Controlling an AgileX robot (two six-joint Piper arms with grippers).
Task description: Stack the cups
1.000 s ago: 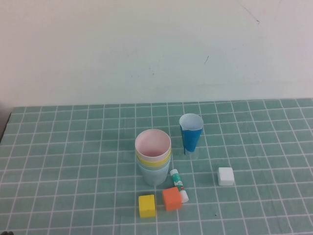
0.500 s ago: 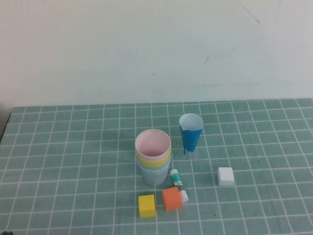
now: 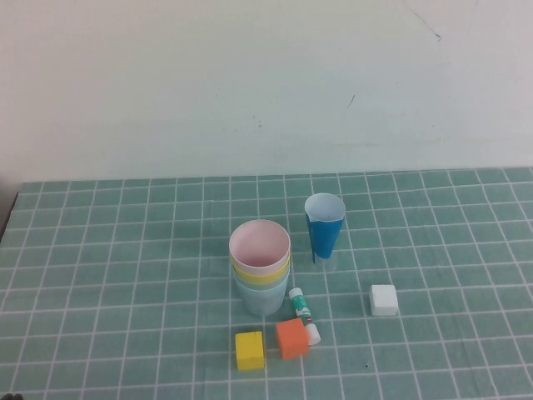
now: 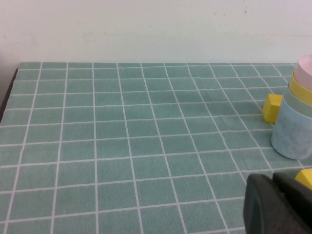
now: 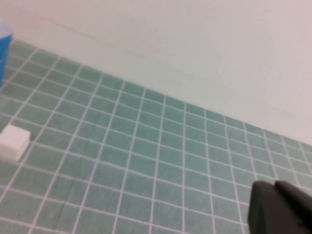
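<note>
High view: on the green tiled table [image 3: 100, 250] the four cups [image 3: 261, 279] sit nested in one upright stack near the middle, pink on top, then yellow, sage green and light blue at the bottom. Just in front of the stack lies a yellow block [image 3: 250, 350], with an orange block [image 3: 292, 338] beside it. A glue stick [image 3: 303, 314] lies against the orange block, close to the foot of the stack. Behind and to the right of the stack, a dark blue cup [image 3: 324, 228] stands apart from it. Further right, a white block [image 3: 383, 300] sits alone. Neither arm appears over the table in this view. In the left wrist view, the left gripper [image 4: 280, 204] hangs pressed shut, holding nothing, with the stack nearby. In the right wrist view, the right gripper [image 5: 280, 209] is likewise closed and empty, well away from the white block.
</note>
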